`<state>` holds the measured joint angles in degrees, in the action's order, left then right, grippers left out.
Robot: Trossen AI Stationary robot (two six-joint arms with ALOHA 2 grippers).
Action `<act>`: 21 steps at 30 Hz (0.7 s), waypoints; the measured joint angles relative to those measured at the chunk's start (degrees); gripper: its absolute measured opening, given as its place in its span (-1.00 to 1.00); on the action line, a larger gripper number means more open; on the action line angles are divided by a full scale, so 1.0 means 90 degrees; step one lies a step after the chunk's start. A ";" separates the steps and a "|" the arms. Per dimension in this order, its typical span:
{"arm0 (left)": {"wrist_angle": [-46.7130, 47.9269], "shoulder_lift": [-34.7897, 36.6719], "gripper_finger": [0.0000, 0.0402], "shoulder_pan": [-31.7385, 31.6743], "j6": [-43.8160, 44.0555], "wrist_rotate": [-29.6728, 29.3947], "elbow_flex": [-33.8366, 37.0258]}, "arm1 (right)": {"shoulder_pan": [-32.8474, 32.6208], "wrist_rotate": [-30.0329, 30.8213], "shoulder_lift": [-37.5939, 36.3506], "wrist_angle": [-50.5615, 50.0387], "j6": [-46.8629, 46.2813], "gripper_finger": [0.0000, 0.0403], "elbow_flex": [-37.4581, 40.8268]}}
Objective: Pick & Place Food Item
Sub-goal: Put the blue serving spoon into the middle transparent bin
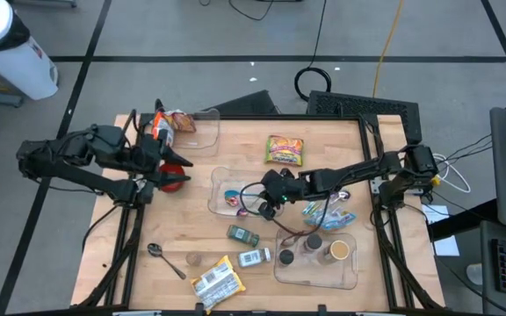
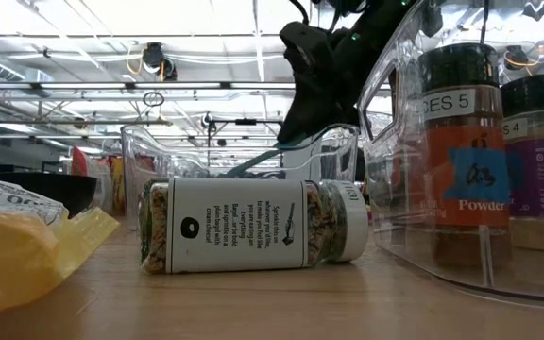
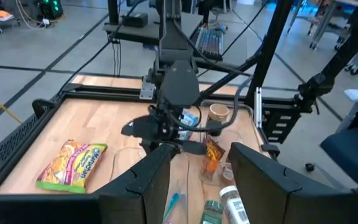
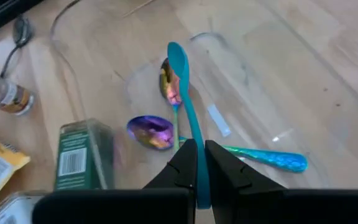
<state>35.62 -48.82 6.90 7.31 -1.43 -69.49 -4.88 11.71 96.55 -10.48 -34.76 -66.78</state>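
While the right gripper (image 4: 197,163) pinches the teal spoon (image 4: 185,99) tight above the clear tray (image 1: 220,180), it should lower slowly and straight. The left gripper (image 1: 176,173), half open, holds nothing.

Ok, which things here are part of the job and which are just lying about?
In use: right gripper, jaws shut on teal spoon; clear tray.
Lying about: noodle packet, seasoning jar, metal spoon, snack bag; left gripper waiting.
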 joint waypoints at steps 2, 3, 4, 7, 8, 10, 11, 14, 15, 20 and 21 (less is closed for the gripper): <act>0.0006 -0.0045 -0.13 -0.0002 -0.0022 -0.0016 0.0002 | 0.0053 -0.0005 0.0000 -0.0070 0.0014 -0.97 0.0000; 0.0004 -0.0063 -0.13 -0.0012 -0.0022 -0.0017 0.0002 | 0.0075 -0.0024 0.0000 -0.0099 0.0047 -0.97 0.0000; 0.0011 -0.0075 -0.13 -0.0023 -0.0023 -0.0017 0.0002 | 0.0097 -0.0102 0.0006 -0.0098 0.0091 -0.97 0.0000; 0.0007 -0.0154 -0.13 -0.0064 -0.0024 -0.0017 0.0002 | 0.0139 -0.0245 0.0211 -0.0005 0.0066 -0.97 -0.0002; 0.0007 -0.0178 -0.13 -0.0075 -0.0027 -0.0017 0.0002 | 0.0156 -0.0339 0.0277 -0.0029 0.0045 -0.97 0.0000; 0.0011 -0.0251 -0.13 -0.0100 -0.0025 -0.0016 0.0002 | 0.0162 -0.0414 0.0373 -0.0002 0.0017 -0.97 0.0005; 0.0012 -0.0280 -0.13 -0.0106 -0.0020 -0.0015 0.0002 | 0.0165 -0.0454 0.0424 0.0109 -0.0016 -0.97 0.0000; 0.0022 -0.0309 -0.13 -0.0114 -0.0015 -0.0012 0.0002 | 0.0164 -0.0482 0.0510 0.0243 -0.0059 -0.97 0.0002; 0.0010 -0.0348 -0.13 -0.0114 -0.0015 -0.0012 0.0000 | 0.0164 -0.0479 0.0501 0.0260 -0.0059 -0.97 0.0005; 0.0026 -0.0396 -0.13 -0.0121 -0.0012 -0.0010 0.0002 | 0.0169 -0.0472 0.0498 0.0231 -0.0004 -0.96 0.0000; 0.0020 -0.0399 -0.13 -0.0121 -0.0014 -0.0010 0.0000 | 0.0169 -0.0473 0.0494 0.0231 0.0003 -0.96 0.0000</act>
<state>35.80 -52.41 5.80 7.19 -1.52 -69.49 -3.36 7.46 101.00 -8.40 -34.73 -66.78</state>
